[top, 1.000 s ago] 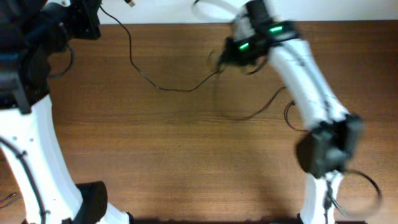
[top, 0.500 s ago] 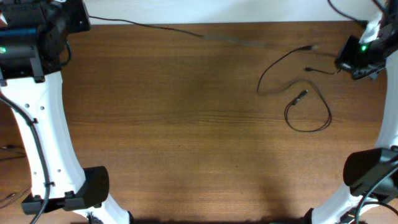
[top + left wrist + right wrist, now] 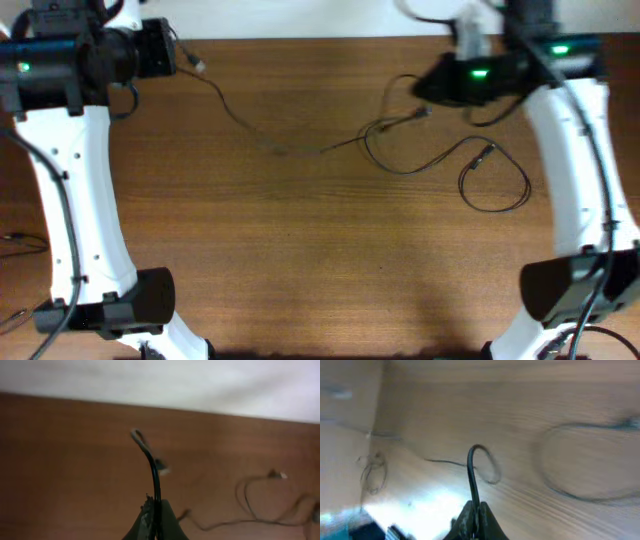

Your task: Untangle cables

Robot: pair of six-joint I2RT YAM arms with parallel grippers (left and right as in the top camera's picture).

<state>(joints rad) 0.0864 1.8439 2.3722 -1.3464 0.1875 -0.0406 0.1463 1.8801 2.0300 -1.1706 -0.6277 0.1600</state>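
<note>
- Currently the left gripper (image 3: 172,60) sits near the far left corner of the table (image 3: 300,270), with its fingers clenched on the long cable (image 3: 268,148)
- Left wrist view: the gripped cord rises straight out of the closed fingers and bends to the left at its upper end; that end is blurred
- A short free end with a silver-tipped plug (image 3: 198,67) projects just beyond the left gripper in the overhead view
- From the left gripper the long cable runs across the table toward the centre, sags in a shallow curve, then climbs to the right toward the right gripper (image 3: 424,90)
- The right gripper is positioned over the far side of the table, right of centre, with its fingers closed on the curved cable (image 3: 471,467)
- Right wrist view: the curved cable stands up from the closed fingers and hooks over at the top; the rest of this view is smeared
- Whether the curved cable and the long cable are one cord cannot be told
- The looped cable (image 3: 505,205) lies flat on the table toward the right side, forming an open ring well apart from the left gripper
- Its dark plug end (image 3: 485,153) rests at the top left of the ring
- A thin strand leads from the top of the ring leftward past that plug and meets the other cords in a small overlap just below the right gripper
</note>
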